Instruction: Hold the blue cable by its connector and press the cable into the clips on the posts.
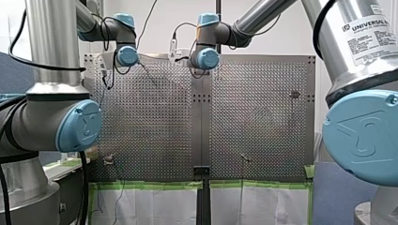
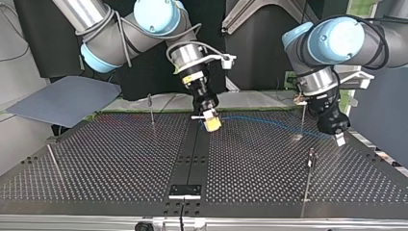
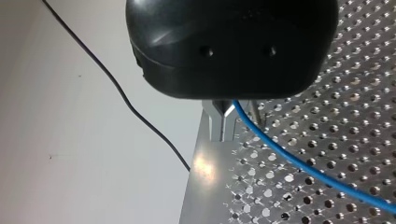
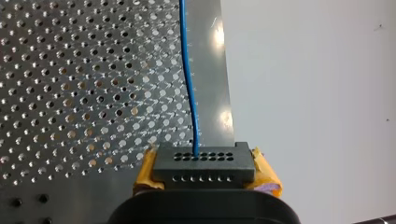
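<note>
Blue cable strung low between the two grippers, along the far side of the table.

My right gripper (image 2: 210,123) hangs at the top view's middle, over the dark centre strip (image 2: 192,154). Its yellow pads (image 4: 145,170) are clamped on the black connector (image 4: 204,164). From the connector the blue cable (image 4: 187,70) runs over the table's (image 2: 120,159) perforated surface. In the top view the cable heads right, past the far right post (image 2: 303,115), to my left gripper (image 2: 337,134), which is low near the table's far right corner. The cable passes right at this gripper's tip, but I cannot tell whether the gripper is apart or closed on it. The far left post (image 2: 151,113) and near right post (image 2: 310,168) stand well apart, with broad bare perforated surface between them on the near half.
</note>
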Controlling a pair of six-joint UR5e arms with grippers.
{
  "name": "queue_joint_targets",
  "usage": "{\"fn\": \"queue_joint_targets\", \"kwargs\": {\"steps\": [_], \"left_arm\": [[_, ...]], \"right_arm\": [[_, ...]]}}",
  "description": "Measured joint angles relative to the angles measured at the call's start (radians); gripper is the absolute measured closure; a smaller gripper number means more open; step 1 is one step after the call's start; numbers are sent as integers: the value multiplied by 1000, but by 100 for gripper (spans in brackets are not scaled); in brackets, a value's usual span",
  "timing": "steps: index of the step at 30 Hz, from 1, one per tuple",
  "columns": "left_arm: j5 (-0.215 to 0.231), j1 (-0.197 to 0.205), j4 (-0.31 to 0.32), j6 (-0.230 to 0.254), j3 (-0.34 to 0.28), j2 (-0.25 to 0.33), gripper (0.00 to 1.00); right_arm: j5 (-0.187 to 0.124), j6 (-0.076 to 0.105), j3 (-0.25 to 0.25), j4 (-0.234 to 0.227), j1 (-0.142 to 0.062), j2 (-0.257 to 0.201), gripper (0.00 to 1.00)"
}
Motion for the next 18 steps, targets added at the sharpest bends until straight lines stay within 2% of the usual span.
{"fn": "queue_joint_targets", "kwargs": {"steps": [9, 18], "left_arm": [[42, 20, -14, -30, 36, -52, 99], [75, 49, -11, -54, 69, -63, 99]], "right_arm": [[-2, 4, -28, 13, 0, 28, 100], [-3, 4, -37, 20, -8, 31, 100]]}}
